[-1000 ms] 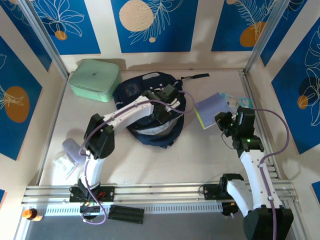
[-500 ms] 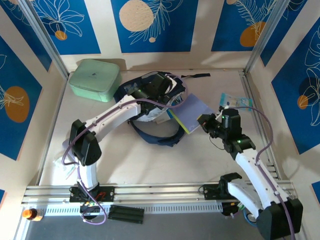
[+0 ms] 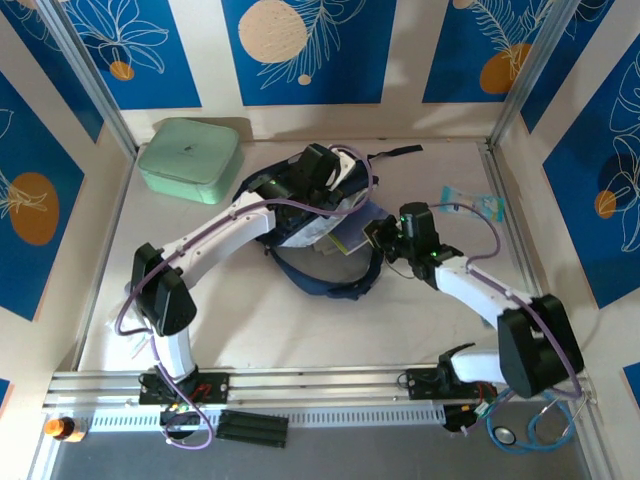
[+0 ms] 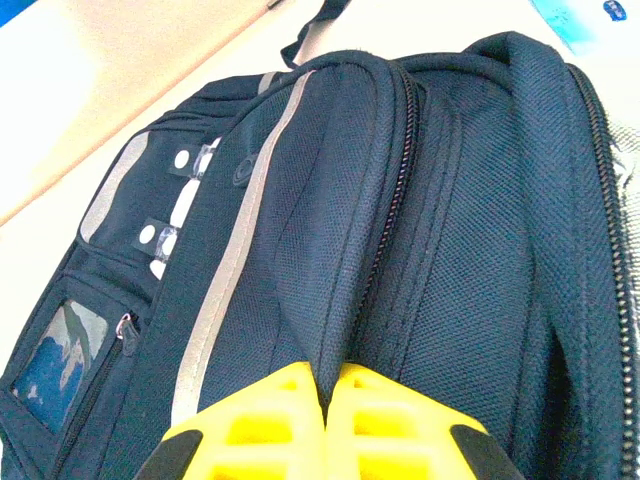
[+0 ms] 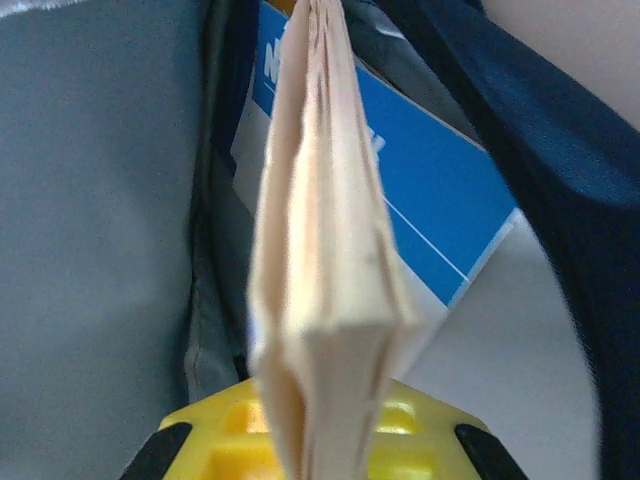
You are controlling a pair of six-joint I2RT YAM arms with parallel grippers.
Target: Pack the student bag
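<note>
Orange-tipped, a small object (image 3: 60, 428) sits by the rail at the near left corner, and a crumple of clear plastic (image 3: 128, 322) lies on the pale counter (image 3: 250, 320) beside the left arm's base. Further in, the right arm reaches leftward toward the middle of the counter. The right claw (image 5: 322, 410) is clamped on a notebook (image 5: 320, 250), whose cream page edges run straight up between the yellow fingers. The notebook's far end sits in the mouth of the student bag (image 4: 450, 250), with grey lining (image 5: 100, 200) on one side and a blue-covered booklet (image 5: 420, 220) already lying inside on the other.

The bag rests mid-counter, navy, its opening turned toward the right arm and a dark strap trailing off its far side. The left arm stretches across from the near left to the bag's upper edge. There the left claw (image 4: 324, 390) is pressed together on a ridge of navy fabric beside the zip, with the grey stripe and white patches of the front pocket beyond it.

A blue-and-white packet (image 3: 472, 203) lies apart on the counter to the right. A mint-green case (image 3: 190, 158) stands in the far left corner, just beside the bag.
</note>
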